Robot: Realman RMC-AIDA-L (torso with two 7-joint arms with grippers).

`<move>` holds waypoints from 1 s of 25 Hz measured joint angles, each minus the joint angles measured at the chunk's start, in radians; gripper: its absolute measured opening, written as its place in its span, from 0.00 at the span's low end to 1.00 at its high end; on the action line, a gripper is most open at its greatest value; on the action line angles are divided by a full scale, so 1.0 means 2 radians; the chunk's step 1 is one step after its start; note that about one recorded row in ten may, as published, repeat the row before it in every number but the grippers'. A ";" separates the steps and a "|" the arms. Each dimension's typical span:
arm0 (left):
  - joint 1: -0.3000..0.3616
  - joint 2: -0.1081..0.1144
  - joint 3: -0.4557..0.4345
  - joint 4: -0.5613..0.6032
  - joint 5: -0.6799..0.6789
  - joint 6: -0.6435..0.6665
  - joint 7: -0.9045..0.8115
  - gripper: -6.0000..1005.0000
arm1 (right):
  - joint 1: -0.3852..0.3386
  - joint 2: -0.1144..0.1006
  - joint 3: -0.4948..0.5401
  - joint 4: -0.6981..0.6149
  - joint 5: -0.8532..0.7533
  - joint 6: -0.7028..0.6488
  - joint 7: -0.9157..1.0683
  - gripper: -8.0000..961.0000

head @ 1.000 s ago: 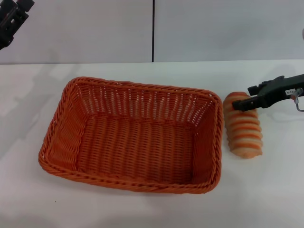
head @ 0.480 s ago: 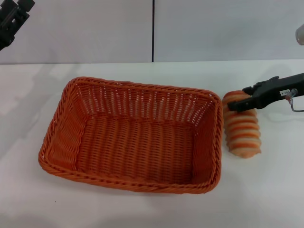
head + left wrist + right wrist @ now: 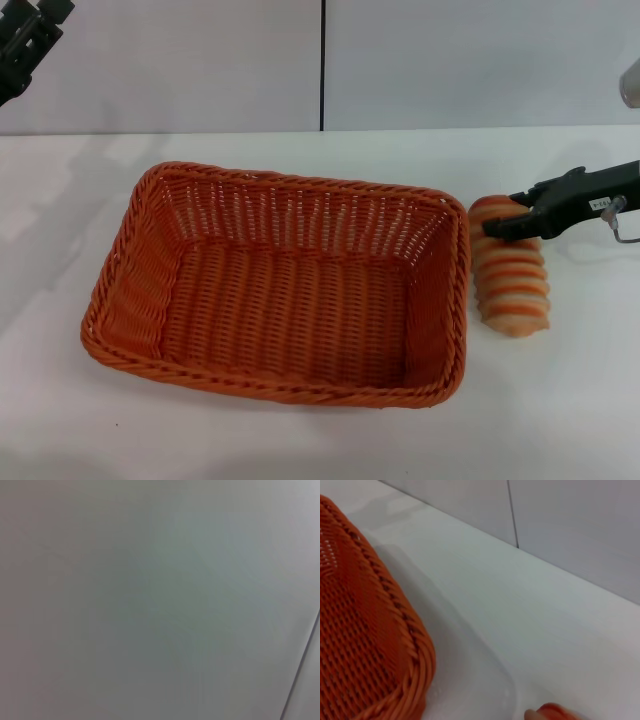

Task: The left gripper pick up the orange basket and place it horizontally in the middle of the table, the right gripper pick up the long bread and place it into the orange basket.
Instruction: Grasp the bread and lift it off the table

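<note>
The orange basket (image 3: 270,181) lies lengthwise across the middle of the white table (image 3: 300,440), empty inside. Just beyond its right end lies the long bread (image 3: 514,282), tan with orange stripes. My right gripper (image 3: 500,214) reaches in from the right and is low over the bread's far end, open, with one finger on each side of that end. The right wrist view shows the basket's corner (image 3: 365,645) and a sliver of the bread (image 3: 551,713). My left gripper (image 3: 25,40) is parked high at the far left, away from the basket.
A pale grey wall with a dark vertical seam (image 3: 322,65) stands behind the table. Bare tabletop (image 3: 590,400) lies to the right of and in front of the bread. The left wrist view shows only plain wall.
My right gripper has shifted slightly left and lower onto the far end of the bread. The basket and left arm have not moved.
</note>
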 joint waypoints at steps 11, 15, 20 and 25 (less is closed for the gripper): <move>-0.001 0.000 0.000 0.000 0.000 -0.004 0.000 0.78 | -0.011 0.004 0.005 -0.022 0.005 -0.001 0.000 0.56; -0.003 0.000 0.000 0.000 -0.001 -0.004 0.000 0.78 | -0.016 0.008 0.006 -0.032 0.006 -0.003 0.002 0.53; -0.006 0.000 0.000 0.000 -0.001 -0.004 0.000 0.78 | -0.023 0.008 0.008 -0.042 0.018 -0.012 0.003 0.49; -0.007 0.000 0.000 0.000 -0.001 -0.004 0.000 0.78 | -0.042 0.004 0.008 -0.058 0.053 -0.034 0.002 0.45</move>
